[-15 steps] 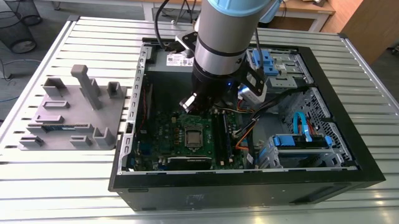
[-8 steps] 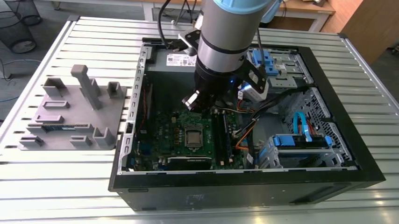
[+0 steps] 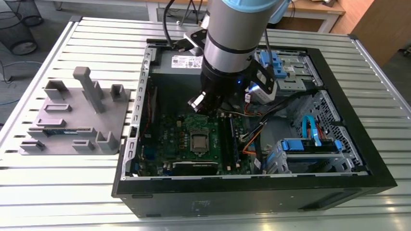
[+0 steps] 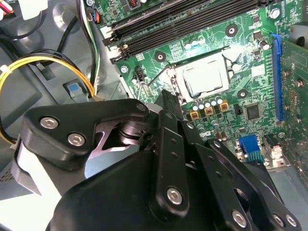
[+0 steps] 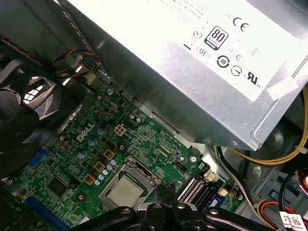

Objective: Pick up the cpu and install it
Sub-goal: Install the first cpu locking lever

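While the cpu [image 4: 204,77] lies seated on the motherboard [image 4: 216,38], pincer [image 4: 166,96] near it, seemingly clenched, empty.

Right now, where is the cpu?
The cpu sits in the socket at the middle of the green motherboard, with the memory slots just to the exterior view's right of it.

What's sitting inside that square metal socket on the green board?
The cpu, silver top up, lies in the socket. Whatever is beneath it is covered.
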Motion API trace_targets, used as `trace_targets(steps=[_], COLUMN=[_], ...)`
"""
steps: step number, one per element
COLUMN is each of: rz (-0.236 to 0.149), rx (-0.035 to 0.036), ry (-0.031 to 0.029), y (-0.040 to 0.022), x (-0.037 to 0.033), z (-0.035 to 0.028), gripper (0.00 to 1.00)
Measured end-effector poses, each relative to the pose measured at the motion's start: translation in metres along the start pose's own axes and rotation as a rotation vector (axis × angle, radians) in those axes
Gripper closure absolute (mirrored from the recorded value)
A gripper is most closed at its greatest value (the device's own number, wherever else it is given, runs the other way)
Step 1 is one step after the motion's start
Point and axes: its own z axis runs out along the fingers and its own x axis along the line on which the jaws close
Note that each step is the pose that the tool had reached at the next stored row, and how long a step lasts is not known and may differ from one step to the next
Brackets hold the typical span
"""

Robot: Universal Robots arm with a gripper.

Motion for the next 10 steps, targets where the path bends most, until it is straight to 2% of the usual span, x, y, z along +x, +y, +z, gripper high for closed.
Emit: trace_targets(steps=[10], rz=[-0.02], rx=[-0.0017], ry=[0.0019], y=[0.009], x=[-0.0071], z=[0.0005], gripper=[0.89])
